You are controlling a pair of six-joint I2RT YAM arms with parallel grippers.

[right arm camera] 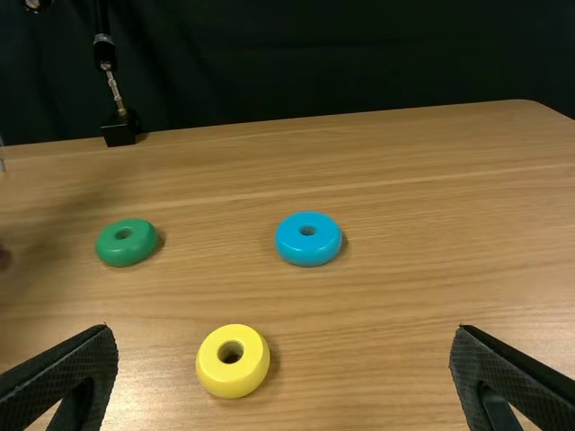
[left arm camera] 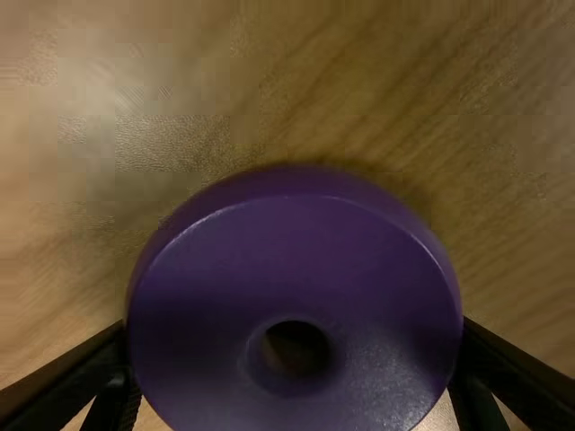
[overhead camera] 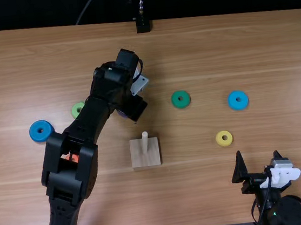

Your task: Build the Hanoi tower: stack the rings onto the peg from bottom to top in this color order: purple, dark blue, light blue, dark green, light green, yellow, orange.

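Peg (overhead camera: 145,140) and square wooden base (overhead camera: 145,157) stand upright on the near part of my surface (overhead camera: 203,193), between my 2 arms. About level with them, off to the right, my right end effector (overhead camera: 257,154) has its 2 fingers apart. A little farther out, the orange ring (overhead camera: 75,158) is partly covered by my left arm (overhead camera: 71,176), and the yellow ring (overhead camera: 224,138) lies right of the peg. The dark blue ring (overhead camera: 41,131) is next, over on the left side.

Past the peg, I have my left end effector (overhead camera: 133,110) clamped on the purple ring (left arm camera: 296,242); I can't tell whether that ring is touching the surface. The light blue ring (overhead camera: 238,100) lies well to the right, the dark green ring (overhead camera: 180,99) nearer the middle, and the light green ring (overhead camera: 76,108) just beside my left arm, which partly hides it. A black stand (overhead camera: 142,24) is at the far edge.
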